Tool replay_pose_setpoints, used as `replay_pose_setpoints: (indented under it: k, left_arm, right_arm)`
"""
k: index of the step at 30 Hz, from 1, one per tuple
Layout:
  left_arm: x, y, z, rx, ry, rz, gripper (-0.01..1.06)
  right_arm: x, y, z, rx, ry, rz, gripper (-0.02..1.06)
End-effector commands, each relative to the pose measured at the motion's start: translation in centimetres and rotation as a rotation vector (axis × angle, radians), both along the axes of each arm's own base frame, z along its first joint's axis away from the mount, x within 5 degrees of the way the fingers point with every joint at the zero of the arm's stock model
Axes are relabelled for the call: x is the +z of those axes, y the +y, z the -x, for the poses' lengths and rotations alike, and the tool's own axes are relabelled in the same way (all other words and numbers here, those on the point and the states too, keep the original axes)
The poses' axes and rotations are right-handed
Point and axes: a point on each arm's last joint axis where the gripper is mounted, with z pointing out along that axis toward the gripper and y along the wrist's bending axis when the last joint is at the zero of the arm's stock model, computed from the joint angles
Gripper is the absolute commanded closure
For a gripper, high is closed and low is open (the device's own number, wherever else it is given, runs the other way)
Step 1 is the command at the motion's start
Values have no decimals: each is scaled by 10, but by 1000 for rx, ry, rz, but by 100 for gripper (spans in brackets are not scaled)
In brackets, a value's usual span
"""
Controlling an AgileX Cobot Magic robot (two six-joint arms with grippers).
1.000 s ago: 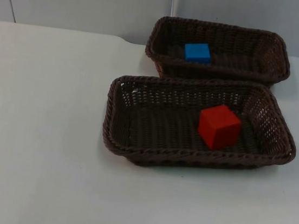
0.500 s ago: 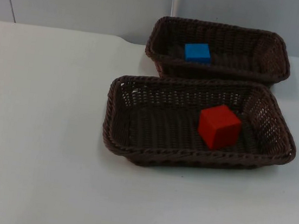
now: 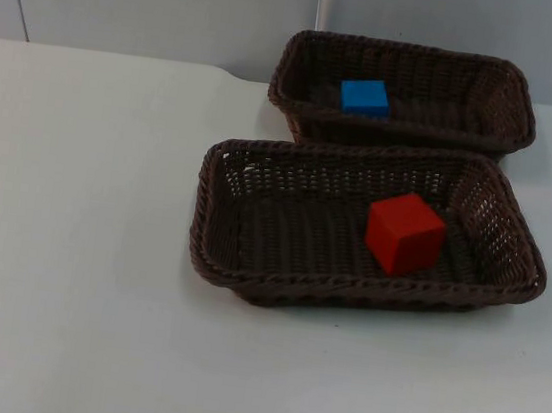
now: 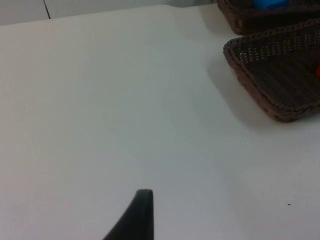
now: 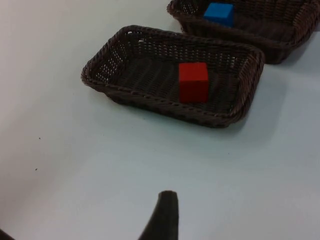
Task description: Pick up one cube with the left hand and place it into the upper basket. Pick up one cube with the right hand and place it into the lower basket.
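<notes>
1 cube [image 3: 365, 97] lies in the upper basket [image 3: 516, 100], another cube [image 3: 405, 233] in the lower basket [image 3: 216, 221] before it.

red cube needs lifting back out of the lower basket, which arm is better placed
Right, probably. Its wrist view looks straight onto the red cube in the lower basket; the left wrist view catches just that basket's corner and mostly bare table.

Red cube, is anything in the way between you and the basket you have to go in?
No. The red cube already sits inside the lower basket, and the blue cube sits inside the upper basket. Nothing visible lies between either cube and its basket.
</notes>
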Motion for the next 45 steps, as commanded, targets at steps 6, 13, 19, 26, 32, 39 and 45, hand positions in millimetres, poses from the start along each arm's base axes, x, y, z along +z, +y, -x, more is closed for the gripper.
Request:
replay_pose_setpoints:
  k: [6,13,19,26,32,39,45]
  left_arm:
    - [-1,-1,0,-3,-6,8,0]
    - [-1,-1,0,-3,-6,8,0]
    - [-1,-1,0,-3,-6,8,0]
    - [-1,-1,0,-3,-6,8,0]
    - [-1,-1,0,-3,-6,8,0]
    - [-1,-1,0,-3,-6,8,0]
    - [-1,-1,0,-3,-6,8,0]
  right_arm:
    - [-3,0,-1,-3,5,6,26]
    - [-3,0,-1,-3,5,6,-1]
    - [-3,0,-1,-3,5,6,-1]
    - [-3,0,-1,-3,5,6,-1]
    - [-3,0,0,2,8,0,-1]
    - [-2,0,0,2,6,-1,-1]
    - [-2,0,0,2,6,-1,-1]
